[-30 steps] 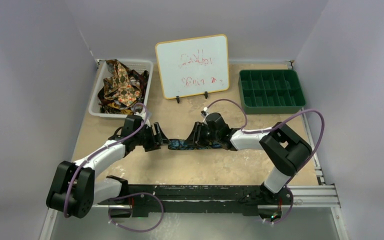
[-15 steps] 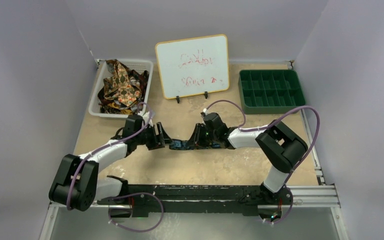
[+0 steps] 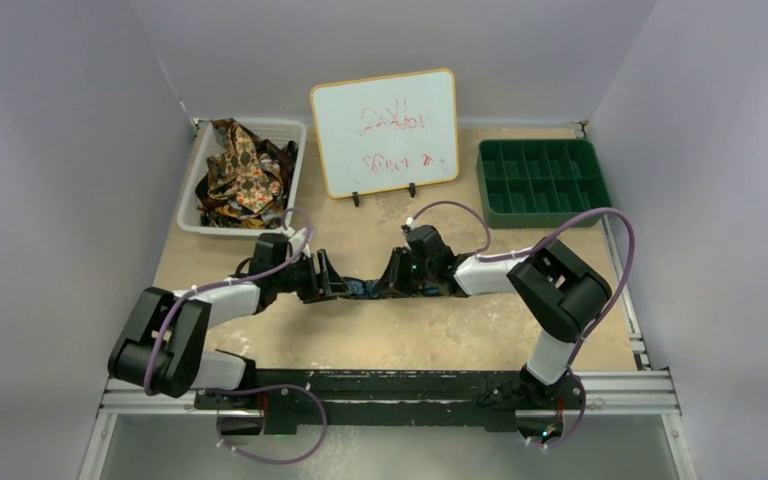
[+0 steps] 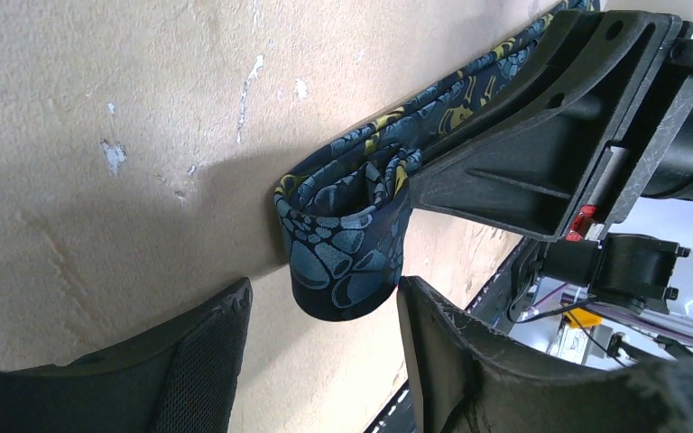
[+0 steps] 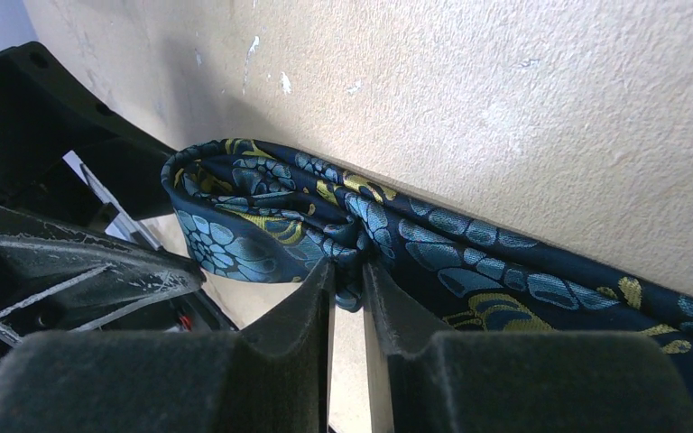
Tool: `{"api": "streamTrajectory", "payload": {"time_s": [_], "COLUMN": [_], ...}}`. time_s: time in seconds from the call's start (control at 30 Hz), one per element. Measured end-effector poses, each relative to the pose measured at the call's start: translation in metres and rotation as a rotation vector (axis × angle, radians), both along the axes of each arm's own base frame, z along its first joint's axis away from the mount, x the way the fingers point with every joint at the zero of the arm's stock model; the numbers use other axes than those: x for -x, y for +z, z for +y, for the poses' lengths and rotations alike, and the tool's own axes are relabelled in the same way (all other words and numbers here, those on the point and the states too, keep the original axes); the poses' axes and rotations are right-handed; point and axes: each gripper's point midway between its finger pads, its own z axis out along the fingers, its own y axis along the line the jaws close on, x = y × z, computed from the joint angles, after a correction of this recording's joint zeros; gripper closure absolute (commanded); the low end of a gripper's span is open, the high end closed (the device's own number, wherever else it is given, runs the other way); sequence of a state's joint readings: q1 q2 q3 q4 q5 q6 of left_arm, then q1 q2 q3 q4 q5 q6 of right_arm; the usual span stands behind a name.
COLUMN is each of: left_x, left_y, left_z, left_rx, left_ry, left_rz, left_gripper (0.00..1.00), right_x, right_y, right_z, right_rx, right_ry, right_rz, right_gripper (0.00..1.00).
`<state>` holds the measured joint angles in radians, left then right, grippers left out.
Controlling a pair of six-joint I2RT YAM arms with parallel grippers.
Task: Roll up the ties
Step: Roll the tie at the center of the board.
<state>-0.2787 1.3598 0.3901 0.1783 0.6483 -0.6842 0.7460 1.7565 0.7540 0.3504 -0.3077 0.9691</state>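
while the other ties [image 3: 242, 172] lie heaped in the white basket [image 3: 190, 205] at the far left, the navy tie [image 4: 347, 253] lies mid-table between the arms, its end curled into a loose roll that sits between the spread fingers of the left gripper [image 4: 323, 299], which stands open around it without squeezing. just to the right, the right gripper [image 5: 347, 284] is closed, pinching a fold of the same tie right behind the roll. the fabric looks light, limp and slick, so the roll would likely spring loose unless taken gently across its flat sides.
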Motion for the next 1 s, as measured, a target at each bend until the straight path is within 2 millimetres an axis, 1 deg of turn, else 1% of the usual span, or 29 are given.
{"api": "streamTrajectory", "payload": {"time_s": [0.33,0.5,0.63,0.77,1.0], "left_x": [-0.008,-0.013,-0.010,-0.005,-0.006], "left_y": [0.000,0.000,-0.002,-0.006,-0.006], "left_z": [-0.005,-0.005,-0.006,-0.008,-0.008], "left_rx": [0.041,0.072,0.109,0.140,0.152], "left_ry": [-0.012,0.001,0.020,0.023,0.034], "left_rz": [-0.033,-0.030,-0.026,-0.012,-0.007], "left_gripper": [0.42,0.45,0.53,0.59,0.79], "right_x": [-0.001,-0.003,-0.003,-0.003,-0.003], "right_y": [-0.001,-0.001,-0.001,-0.001,-0.001], "right_z": [0.003,0.004,0.004,0.004,0.004], "right_rx": [-0.009,-0.018,-0.019,-0.019,-0.020], "right_ry": [0.004,0.009,0.010,0.010,0.012], "right_rz": [0.001,0.008,0.009,0.009,0.009], "right_gripper": [0.84,0.84,0.84,0.84,0.84]}}
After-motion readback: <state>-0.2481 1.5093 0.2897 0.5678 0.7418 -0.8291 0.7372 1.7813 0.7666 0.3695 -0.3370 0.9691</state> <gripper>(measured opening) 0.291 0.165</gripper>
